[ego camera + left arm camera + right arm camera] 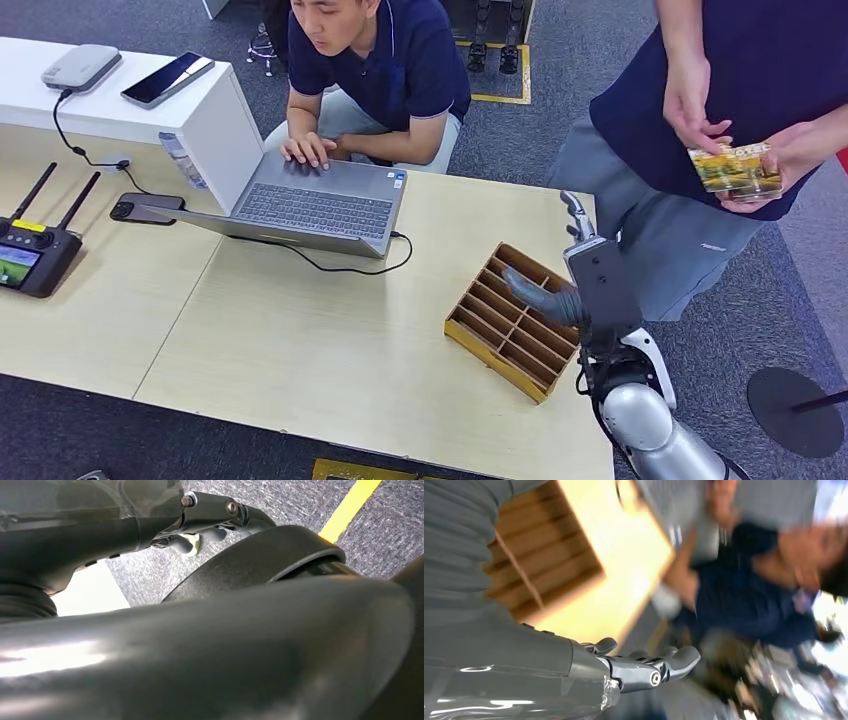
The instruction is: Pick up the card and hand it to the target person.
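Fingers (pixel 674 661) of the right hand (pixel 560 300) stretch out apart, holding nothing, above the slotted wooden tray (pixel 500 335). To its right, a standing person grasps the cards (pixel 735 168). Left hand's state: cannot tell. Risk: an open hand may fumble a thin card.

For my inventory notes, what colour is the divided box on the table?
The divided box is tan brown wood, clearest in the head view.
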